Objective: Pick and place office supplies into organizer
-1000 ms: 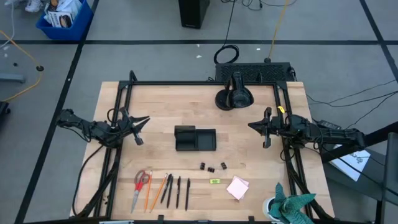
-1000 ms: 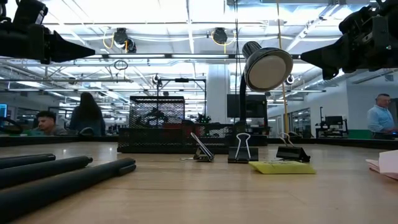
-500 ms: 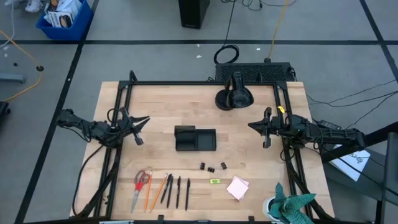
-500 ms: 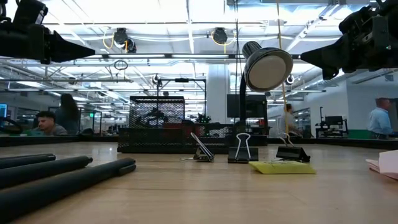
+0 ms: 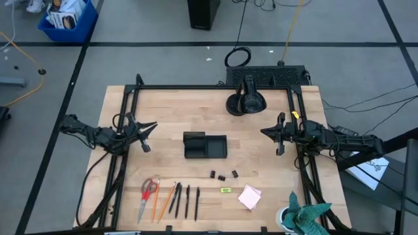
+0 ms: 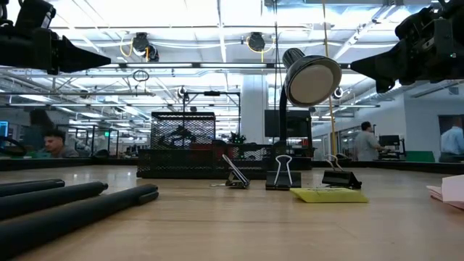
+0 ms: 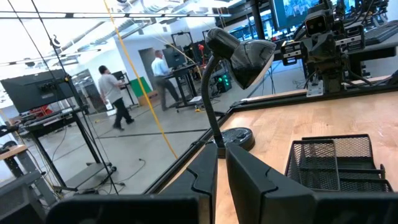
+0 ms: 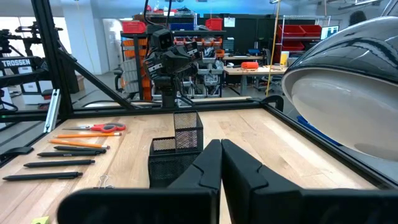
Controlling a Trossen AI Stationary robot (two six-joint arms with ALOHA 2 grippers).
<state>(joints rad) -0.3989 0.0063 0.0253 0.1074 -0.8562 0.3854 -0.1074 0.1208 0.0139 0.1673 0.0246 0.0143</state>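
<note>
Your left jaws (image 5: 151, 125) are hovering over the tabletop (image 5: 170, 104) pressed nearly together, pinching nothing. Your right jaws (image 5: 266, 132) are pressed together and are also carrying nothing. The organizer (image 5: 204, 145) is sitting between the two sets of jaws, apart from both. The scissors (image 5: 148, 194), pencils (image 5: 162, 201) and pens (image 5: 185, 200) are lying nearer your left jaws; the binder clips (image 5: 223, 175), yellow-green piece (image 5: 225, 190) and pink sticky-note pad (image 5: 249, 196) are lying nearer your right jaws.
</note>
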